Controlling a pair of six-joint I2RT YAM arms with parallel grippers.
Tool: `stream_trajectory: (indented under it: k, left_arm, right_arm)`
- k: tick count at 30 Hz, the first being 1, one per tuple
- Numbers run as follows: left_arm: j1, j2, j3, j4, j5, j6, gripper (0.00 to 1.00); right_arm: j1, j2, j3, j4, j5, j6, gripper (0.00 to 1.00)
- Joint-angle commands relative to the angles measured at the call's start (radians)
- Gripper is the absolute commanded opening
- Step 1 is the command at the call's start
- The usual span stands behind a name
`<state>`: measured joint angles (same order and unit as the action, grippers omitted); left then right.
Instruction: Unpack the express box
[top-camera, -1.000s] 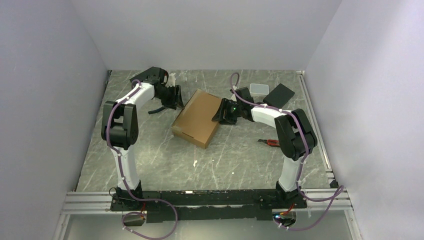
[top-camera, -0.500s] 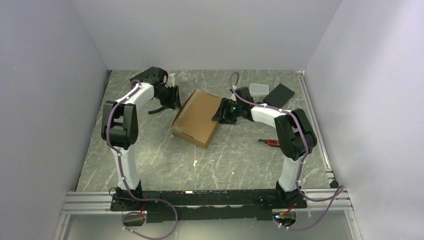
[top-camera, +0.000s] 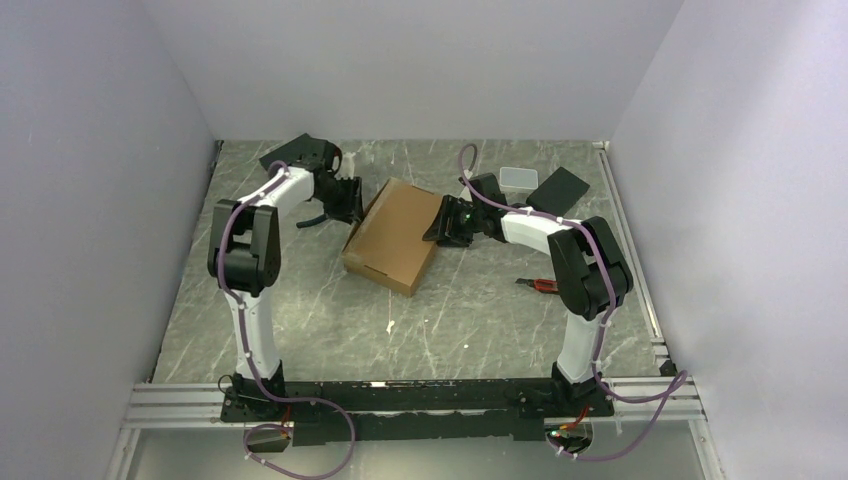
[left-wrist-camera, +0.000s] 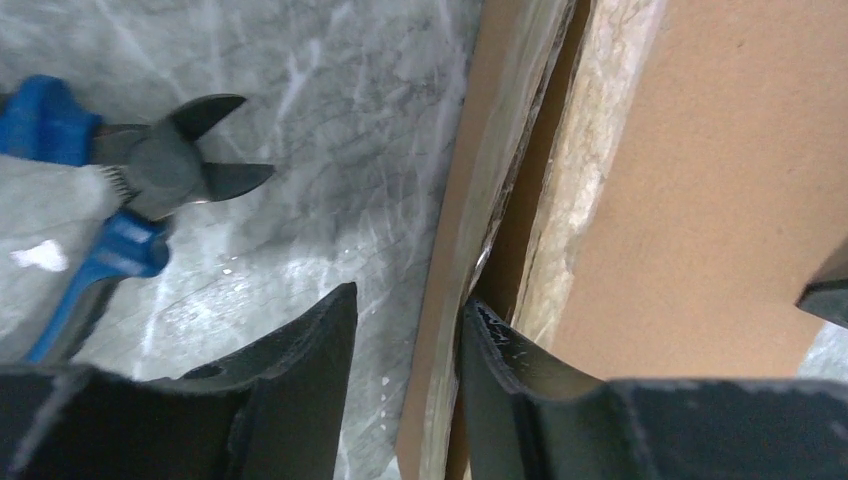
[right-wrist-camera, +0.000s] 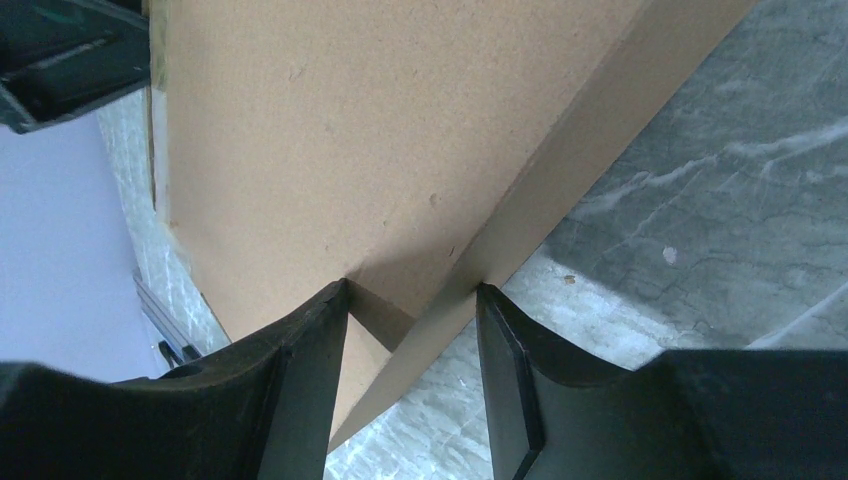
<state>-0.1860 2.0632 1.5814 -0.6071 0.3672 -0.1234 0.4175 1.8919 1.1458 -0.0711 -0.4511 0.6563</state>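
The express box (top-camera: 395, 235), a flat brown cardboard mailer, lies at the middle of the table, lid down. My left gripper (top-camera: 352, 200) is at its far-left edge. In the left wrist view the gripper (left-wrist-camera: 405, 310) is open; one fingertip (left-wrist-camera: 490, 330) sits in the gap behind the box's side flap (left-wrist-camera: 455, 300), and the other is over the table. My right gripper (top-camera: 445, 222) is at the box's right edge. In the right wrist view it (right-wrist-camera: 412, 290) is open and straddles the box's edge (right-wrist-camera: 500, 250), one finger over the top face.
Blue-handled cutters (left-wrist-camera: 130, 190) lie on the table left of the box. A white-grey case (top-camera: 518, 179) and a black flat block (top-camera: 558, 187) sit at the back right. Another black block (top-camera: 280, 158) is behind the left arm. A red-handled knife (top-camera: 540, 285) lies at right.
My left gripper has moved slightly down at the box's left edge. The box and right arm have barely shifted.
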Motion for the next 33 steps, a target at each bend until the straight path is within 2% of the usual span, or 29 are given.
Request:
stream_trajectory:
  k: [1,5,9,12,20,26,33]
  left_arm:
    - [-0.05,0.053,0.028,-0.032,-0.108,0.028,0.43]
    - [-0.056,0.08,0.059,-0.048,-0.095,0.015,0.39]
    - [-0.052,0.077,0.097,-0.102,-0.087,0.031,0.24]
    - [-0.038,0.028,0.106,-0.135,-0.087,0.045,0.18]
    - [-0.035,-0.126,0.117,-0.205,-0.066,0.064,0.11]
    - [-0.035,-0.203,0.065,-0.2,-0.078,0.058,0.08]
    - [-0.042,-0.135,0.089,-0.232,-0.119,0.051,0.09]
  right_arm:
    - [0.0,0.026,0.004,-0.036,0.06,-0.043,0.5]
    - [0.0,0.029,0.001,-0.029,0.057,-0.042,0.5]
    - [-0.002,0.008,-0.023,-0.019,0.054,-0.036,0.5]
    - [-0.005,-0.021,-0.05,-0.005,0.059,-0.037,0.49]
    - [-0.02,-0.004,-0.086,0.034,-0.004,-0.021,0.49]
    - [-0.021,-0.019,-0.095,0.023,0.024,-0.029,0.5]
    - [-0.02,-0.012,-0.087,0.019,0.025,-0.028,0.5]
